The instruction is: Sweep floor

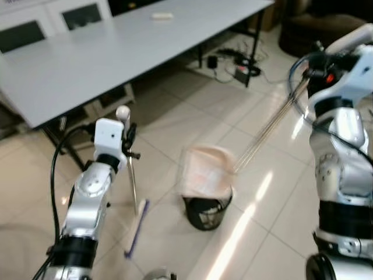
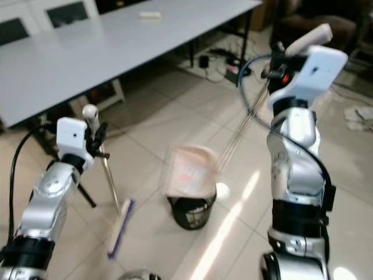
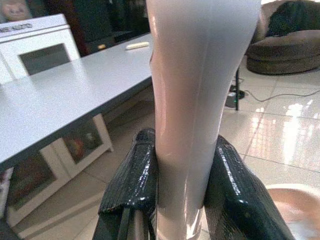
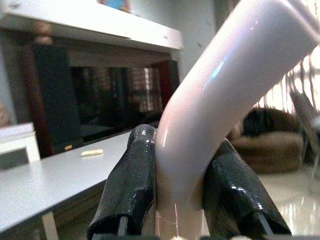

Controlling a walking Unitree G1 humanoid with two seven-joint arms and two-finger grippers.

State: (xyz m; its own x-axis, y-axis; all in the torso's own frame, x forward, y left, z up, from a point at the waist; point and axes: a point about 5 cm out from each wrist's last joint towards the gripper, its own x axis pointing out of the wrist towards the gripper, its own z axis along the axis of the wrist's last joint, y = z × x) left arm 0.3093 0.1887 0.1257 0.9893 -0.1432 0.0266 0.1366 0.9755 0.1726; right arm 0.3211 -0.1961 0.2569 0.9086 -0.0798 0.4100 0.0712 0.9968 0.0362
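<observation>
My left gripper (image 1: 128, 135) is shut on the pale handle of a broom (image 1: 133, 181); its metal shaft runs down to a purple brush head (image 1: 137, 228) on the tiled floor. In the left wrist view the handle (image 3: 192, 100) sits clamped between the black fingers (image 3: 134, 180). My right gripper (image 2: 274, 65) is shut on the curved pale handle (image 4: 210, 100) of a long-shafted dustpan (image 1: 204, 170). The pinkish pan, blurred, hangs tilted right over a black mesh waste bin (image 1: 206, 213) on the floor between my arms.
A long grey table (image 1: 116, 52) stands ahead with a small pale object (image 1: 162, 16) on it. Cables and a power strip (image 1: 242, 67) lie on the floor by its right end. A dark sofa (image 1: 320, 29) is at the far right, white cabinets (image 1: 52, 17) behind.
</observation>
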